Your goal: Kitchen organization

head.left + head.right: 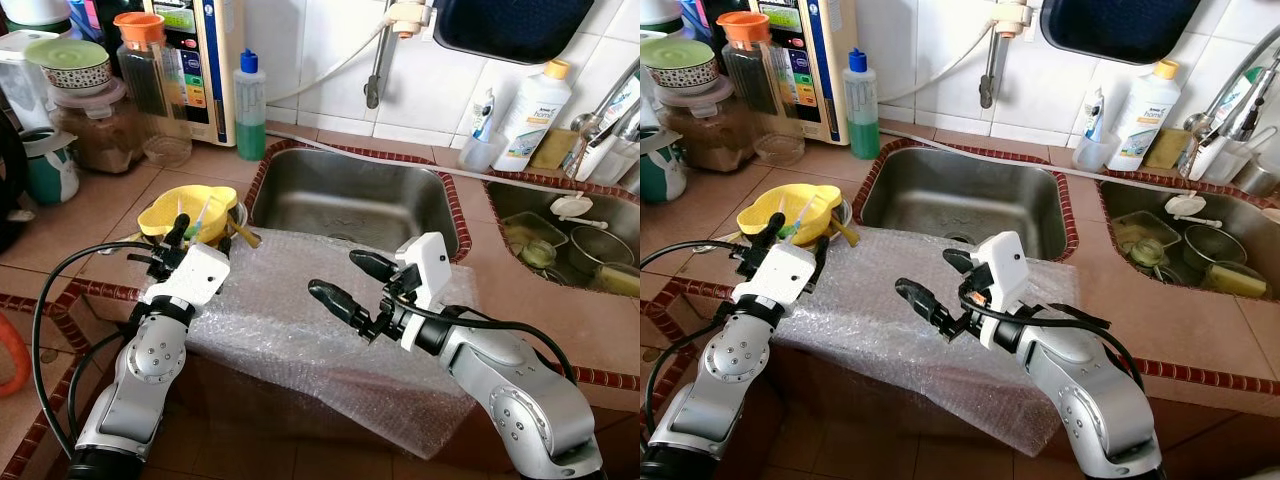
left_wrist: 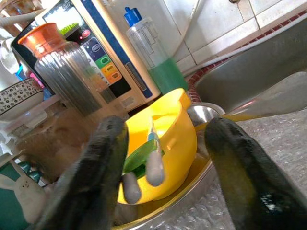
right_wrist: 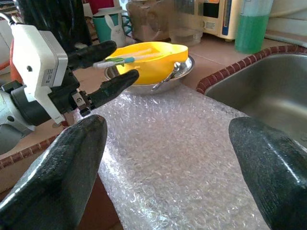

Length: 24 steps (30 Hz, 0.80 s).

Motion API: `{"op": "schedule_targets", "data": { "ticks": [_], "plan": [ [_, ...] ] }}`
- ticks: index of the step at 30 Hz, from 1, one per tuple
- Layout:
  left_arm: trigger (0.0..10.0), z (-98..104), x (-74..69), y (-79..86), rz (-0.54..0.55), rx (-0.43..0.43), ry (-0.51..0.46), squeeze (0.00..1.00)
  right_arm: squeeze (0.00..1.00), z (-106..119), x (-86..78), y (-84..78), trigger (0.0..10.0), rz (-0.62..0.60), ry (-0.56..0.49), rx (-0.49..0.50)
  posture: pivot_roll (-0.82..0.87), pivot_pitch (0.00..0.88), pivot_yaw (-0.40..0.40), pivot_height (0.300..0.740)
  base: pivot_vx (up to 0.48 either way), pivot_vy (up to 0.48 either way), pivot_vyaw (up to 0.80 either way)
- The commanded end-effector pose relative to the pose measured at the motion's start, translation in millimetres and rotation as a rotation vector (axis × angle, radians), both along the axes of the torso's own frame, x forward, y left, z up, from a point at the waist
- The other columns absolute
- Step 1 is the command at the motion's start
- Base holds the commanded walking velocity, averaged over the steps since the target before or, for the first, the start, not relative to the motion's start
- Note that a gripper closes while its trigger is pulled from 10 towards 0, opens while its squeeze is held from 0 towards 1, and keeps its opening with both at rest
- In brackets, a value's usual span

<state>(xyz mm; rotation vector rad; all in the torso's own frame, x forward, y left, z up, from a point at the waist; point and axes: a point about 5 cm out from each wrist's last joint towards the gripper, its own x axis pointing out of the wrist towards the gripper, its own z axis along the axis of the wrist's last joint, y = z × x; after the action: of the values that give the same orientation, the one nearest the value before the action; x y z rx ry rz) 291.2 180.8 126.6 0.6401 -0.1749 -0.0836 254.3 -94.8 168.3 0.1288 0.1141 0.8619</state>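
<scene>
Left gripper (image 1: pixel 204 228) spread, aimed at yellow plastic bowl (image 1: pixel 185 208) at 10 o'clock of clear bubble-wrap sheet (image 1: pixel 300 320) | right gripper (image 1: pixel 350 277) spread above sheet | advise: close squarely on handles of utensils inside bowl.

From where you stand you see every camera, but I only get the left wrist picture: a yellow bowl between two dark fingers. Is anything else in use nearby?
Observer: Yes. A bubble wrap sheet lies over the counter edge in front of a steel sink, and the right gripper hangs open above it.
Operator: Is that sink full?
Observer: It looks empty. A second basin to the right holds dishes.
Operator: What is the yellow bowl sitting in?
Observer: The yellow bowl rests in a shallow metal dish with a spoon beside it. The left gripper is open just short of it.
</scene>
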Motion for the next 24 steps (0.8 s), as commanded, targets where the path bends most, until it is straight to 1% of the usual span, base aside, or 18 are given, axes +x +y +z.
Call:
{"op": "schedule_targets", "data": {
  "ticks": [1, 3, 4, 6, 7, 9, 11, 12, 14, 15, 16, 17, 18, 24],
  "plan": [
    [0.0, 0, 1.4, -4.7, -0.017, 0.005, -0.002, 0.0, 0.0, 5, -1.7, 0.2, 10.0, 0.008, -0.019, -0.005, 0.03, 0.0, -0.083, 0.74, 0.0, 0.0, 0.0],
    [0.0, 1, 1.7, -4.1, -0.012, 0.01, -0.009, 0.0, 0.0, 5, -1.4, 0.2, 10.0, 0.006, -0.021, -0.006, 0.03, 0.0, -0.082, 0.74, 0.0, 0.0, 0.0],
    [0.4, 2, 2.1, -3.6, -0.01, 0.01, -0.014, 0.0, 0.0, 5, -1.3, 0.2, 10.0, 0.005, -0.022, -0.006, 0.03, 0.0, -0.082, 0.74, 0.0, 0.0, 0.0],
    [0.5, 3, 2.4, -3.3, -0.008, 0.011, -0.019, 0.0, 0.0, 5, -1.2, 0.2, 10.0, 0.004, -0.022, -0.006, 0.03, 0.0, -0.082, 0.74, 0.0, 0.0, 0.0],
    [1.5, 5, 3.1, -3.0, -0.003, 0.016, -0.034, 0.0, 0.0, 5, -1.1, 0.1, 10.0, 0.002, -0.023, -0.006, 0.03, 0.0, -0.081, 0.74, 0.0, 0.0, 0.0],
    [1.4, 7, 3.3, -2.8, 0.002, 0.019, -0.045, 0.0, 0.0, 6, -1.0, -0.1, 10.0, 0.001, -0.023, -0.006, 0.03, 0.0, -0.082, 0.74, 0.0, 0.0, 0.0],
    [1.6, 9, 3.6, -2.7, 0.005, 0.024, -0.061, 0.0, 0.0, 6, -0.9, -0.2, 10.0, 0.0, -0.024, -0.006, 0.02, 0.0, -0.082, 0.74, 0.0, 0.0, 0.0],
    [1.8, 11, 3.7, -2.7, 0.007, 0.028, -0.071, 0.0, 0.0, 6, -0.9, -0.3, 10.0, -0.001, -0.025, -0.006, 0.02, 0.0, -0.081, 0.74, 0.0, 0.0, 0.0],
    [1.2, 14, 4.1, -2.1, 0.014, 0.035, -0.093, 0.0, 0.0, 6, -0.7, -0.5, 10.0, -0.003, -0.026, -0.005, 0.03, 0.0, -0.083, 0.74, 0.0, 0.0, 0.0],
    [1.2, 16, 4.4, -1.7, 0.018, 0.036, -0.1, 0.0, 0.0, 6, -0.6, -0.6, 10.0, -0.003, -0.025, -0.005, 0.03, 0.0, -0.084, 0.74, 0.0, 0.0, 0.0],
    [0.8, 17, 4.6, -1.1, 0.021, 0.039, -0.105, 0.0, 0.0, 6, -0.6, -0.5, 10.0, -0.003, -0.026, -0.006, 0.03, 0.0, -0.084, 0.74, 0.0, 0.0, 0.0],
    [0.8, 17, 4.8, -0.6, 0.024, 0.039, -0.106, 0.0, 0.0, 6, -0.5, -0.5, 10.0, -0.003, -0.026, -0.006, 0.03, 0.0, -0.084, 0.74, 0.0, 0.0, 0.0],
    [0.0, 17, 4.9, 0.3, 0.029, 0.043, -0.107, 0.0, 0.0, 6, -0.4, -0.4, 10.0, -0.003, -0.027, -0.006, 0.03, 0.0, -0.084, 0.74, 0.0, 0.0, 0.0],
    [0.0, 14, 4.3, 1.9, 0.038, 0.038, -0.099, 0.0, 0.0, 6, -0.2, -0.5, 10.0, -0.005, -0.026, -0.008, 0.03, 0.0, -0.084, 0.74, 0.0, 0.0, 0.0]
  ]
}}
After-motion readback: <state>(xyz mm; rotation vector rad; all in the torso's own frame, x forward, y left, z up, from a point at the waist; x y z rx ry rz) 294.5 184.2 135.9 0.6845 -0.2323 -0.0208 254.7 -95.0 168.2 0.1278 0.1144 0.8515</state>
